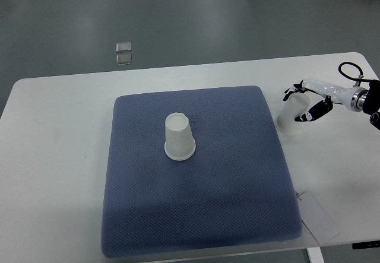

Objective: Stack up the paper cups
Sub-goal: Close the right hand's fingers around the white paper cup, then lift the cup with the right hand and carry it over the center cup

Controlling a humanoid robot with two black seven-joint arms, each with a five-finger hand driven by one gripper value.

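Note:
A white paper cup (179,136) stands upside down near the middle of the blue mat (196,215). A second white paper cup (291,116) stands upside down on the white table just off the mat's right edge. My right hand (307,104) comes in from the right edge and has its fingers curled around this second cup. The left arm does not show.
The white table (59,156) carries the mat. A paper tag (317,216) lies by the mat's front right corner. Two small clear objects (123,53) lie on the grey floor beyond the table's far edge.

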